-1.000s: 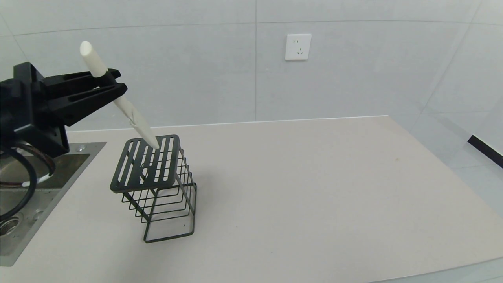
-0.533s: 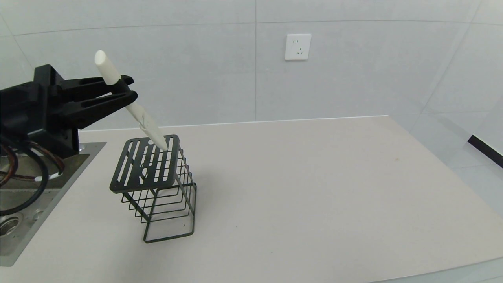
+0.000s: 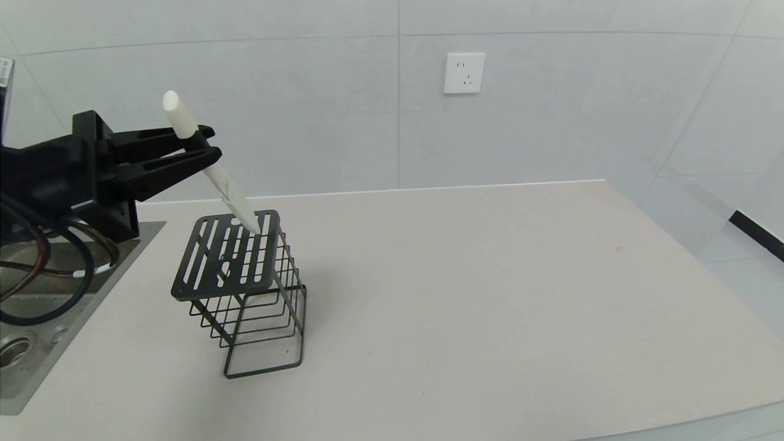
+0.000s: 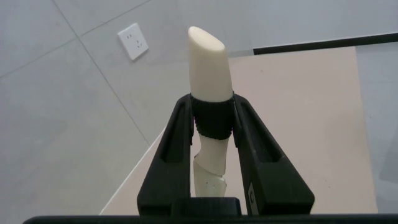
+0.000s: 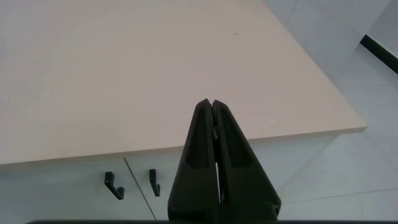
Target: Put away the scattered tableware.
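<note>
The left claw (image 3: 199,144) is clamped tight on a white utensil (image 3: 228,188), held tilted with its tip at a slot in the top of the black wire rack (image 3: 223,260) on the worktop (image 3: 490,275). The right claw (image 5: 212,107) hangs closed on nothing above the worktop's edge.

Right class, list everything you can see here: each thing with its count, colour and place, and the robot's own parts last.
knife: one, white, tilted, tip at the rack's slotted top
rack: one, black wire, on the countertop near the sink
countertop: one, beige, across the scene
sink: one, metal, set into the countertop's left end
socket: one, white, on the grey tiled wall
hooks: two, black, on the cabinet front below the countertop
left gripper: one, black, above the rack, shut on the knife's handle
right gripper: one, black, shut, over the countertop's edge
</note>
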Robot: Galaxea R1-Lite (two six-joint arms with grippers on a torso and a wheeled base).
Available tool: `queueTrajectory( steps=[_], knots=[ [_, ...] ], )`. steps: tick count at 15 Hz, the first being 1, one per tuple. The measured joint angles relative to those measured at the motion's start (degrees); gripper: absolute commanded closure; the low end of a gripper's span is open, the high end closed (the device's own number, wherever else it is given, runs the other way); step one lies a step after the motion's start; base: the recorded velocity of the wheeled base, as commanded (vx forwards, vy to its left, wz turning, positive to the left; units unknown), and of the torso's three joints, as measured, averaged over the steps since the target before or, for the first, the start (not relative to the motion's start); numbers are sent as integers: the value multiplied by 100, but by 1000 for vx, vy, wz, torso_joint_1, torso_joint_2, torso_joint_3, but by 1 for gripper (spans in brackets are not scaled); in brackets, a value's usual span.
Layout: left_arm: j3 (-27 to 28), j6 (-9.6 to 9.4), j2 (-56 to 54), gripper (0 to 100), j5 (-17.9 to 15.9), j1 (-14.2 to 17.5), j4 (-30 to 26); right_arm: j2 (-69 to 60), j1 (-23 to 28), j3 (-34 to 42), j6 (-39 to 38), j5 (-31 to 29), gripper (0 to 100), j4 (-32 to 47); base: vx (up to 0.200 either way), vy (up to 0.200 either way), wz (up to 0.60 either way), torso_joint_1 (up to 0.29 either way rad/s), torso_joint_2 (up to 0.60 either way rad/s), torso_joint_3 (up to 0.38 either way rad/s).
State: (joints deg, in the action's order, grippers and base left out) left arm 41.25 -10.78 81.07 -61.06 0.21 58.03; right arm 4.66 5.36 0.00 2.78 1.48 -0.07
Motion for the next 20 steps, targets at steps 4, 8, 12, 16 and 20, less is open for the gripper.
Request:
queueTrajectory(
  steps=[4,8,12,16,20],
  knots=[
    [-16,-2,187,100,-2,-18,132,2,0,0,0,-2,100,0,0,0,0,0,0,0],
    [-20,-2,276,100,0,4,152,2,0,0,0,-2,100,0,0,0,0,0,0,0],
    [-24,-4,328,100,0,-13,154,5,0,0,1,0,100,0,0,0,0,0,0,0],
    [-24,-4,374,100,0,-5,150,7,0,0,1,0,100,0,0,0,0,0,0,0],
    [-66,-46,449,100,6,1,152,7,0,0,1,0,100,0,0,0,0,0,0,0]
  ],
)
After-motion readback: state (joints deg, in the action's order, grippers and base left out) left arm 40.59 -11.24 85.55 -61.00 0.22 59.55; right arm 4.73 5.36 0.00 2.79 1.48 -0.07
